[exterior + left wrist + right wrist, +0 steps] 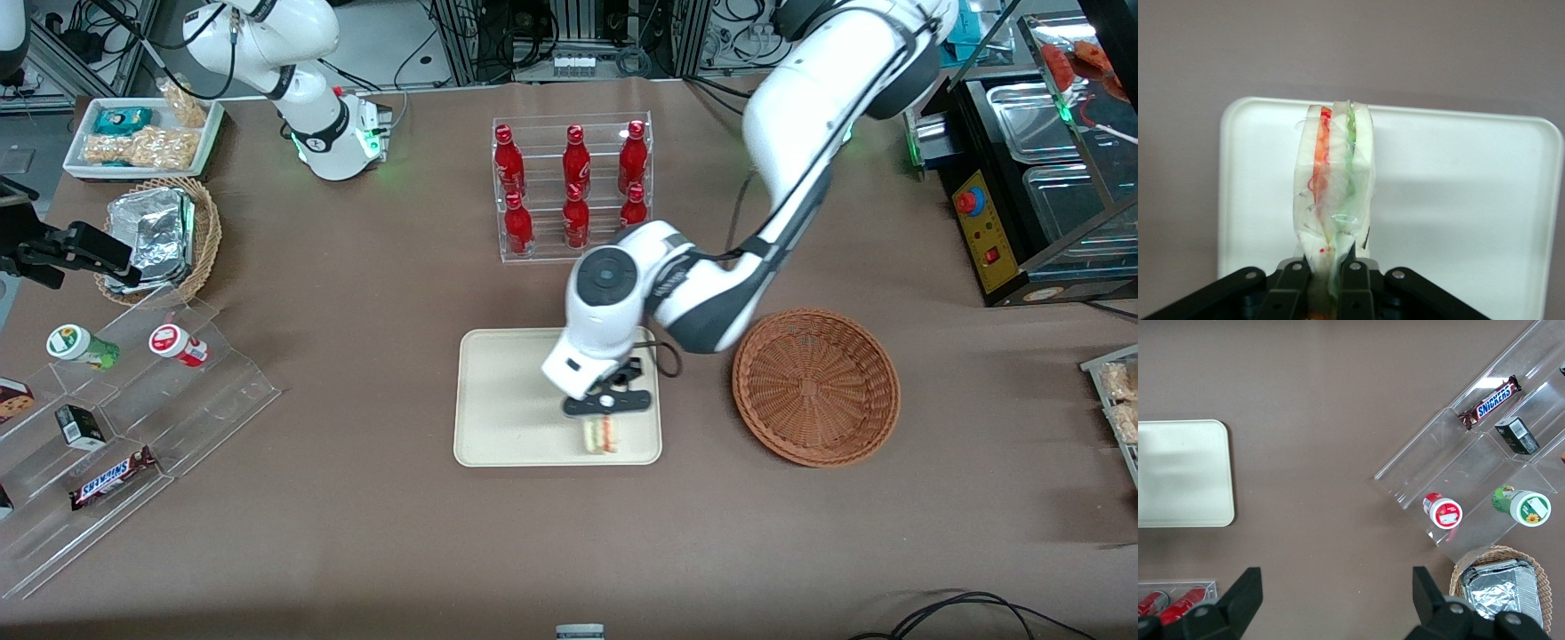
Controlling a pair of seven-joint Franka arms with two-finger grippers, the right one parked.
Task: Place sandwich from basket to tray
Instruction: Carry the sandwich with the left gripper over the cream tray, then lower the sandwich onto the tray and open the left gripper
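Worktop: brown cloth covers the worktop (pixel 356 533); cables and metal frames show along the edge farthest from the front camera, and a black cabinet (pixel 987 222) with a red button stands at the working arm's end.
Pincer: the pincer (pixel 605 416) hangs over the tray (pixel 498 400), in the tray's half toward the working arm's end; its fingers (pixel 1293 280) are closed on the sandwich (pixel 600 435).
Sandwich: a wrapped wedge, pale bread with an orange-red and a green layer, held upright at one end in the wrist view (pixel 1335 193); whether it touches the tray cannot be told.
Basket: the reddish-brown basket (pixel 816 387) lies just beside the tray, toward the working arm's end, with nothing in it.
Bottles: red bottles (pixel 574 191) stand in a clear rack (pixel 507 249), farther from the front camera than the tray.
Writing: a chocolate bar (pixel 111 478) on the clear stepped stand (pixel 222 391) reads "SNICKERS"; the two round-lidded tubs (pixel 178 345) on it bear labels too small to read.
Other: a tan wicker basket (pixel 209 231) of foil packs sits toward the parked arm's end.
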